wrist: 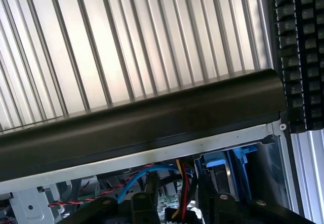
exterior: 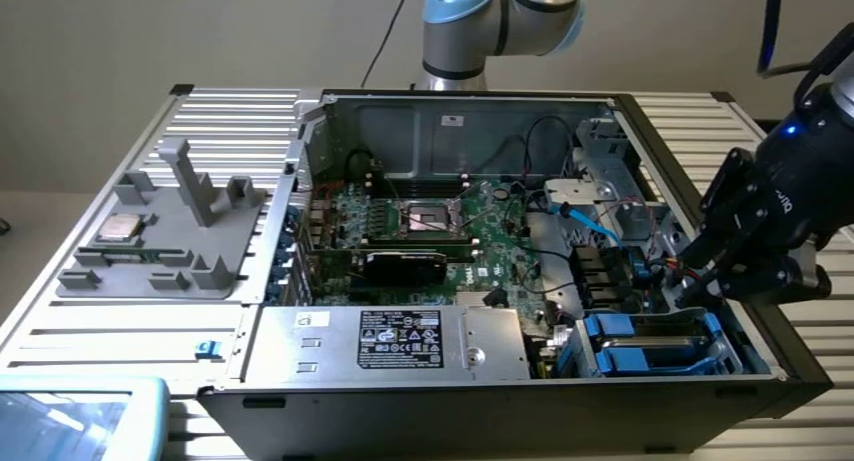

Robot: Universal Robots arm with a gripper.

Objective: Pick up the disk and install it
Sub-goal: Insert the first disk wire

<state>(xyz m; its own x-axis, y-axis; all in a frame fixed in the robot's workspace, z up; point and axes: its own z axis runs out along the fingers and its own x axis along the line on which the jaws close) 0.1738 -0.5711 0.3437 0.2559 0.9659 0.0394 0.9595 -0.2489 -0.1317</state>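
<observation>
at the exterior view's left a grey fixture tray (exterior: 147, 266) lies on the ribbed metal surface (exterior: 80, 331), with a small square silver chip (exterior: 123, 227) resting in it. a small blue clip (exterior: 204, 349) sits near the tray's near edge. in the middle stands the open computer case (exterior: 467, 116), with a green motherboard (exterior: 454, 221) inside and a large grey box (exterior: 400, 341) with a black-and-white sticker along its near side. at the exterior view's right the disk (exterior: 651, 341), framed by blue rails, sits in the bay at the case's near corner. the gripper (exterior: 697, 281) hangs just behind it at the case's right side. in the wrist view its fingers (wrist: 144, 203) stand apart, with only cables showing between them.
</observation>
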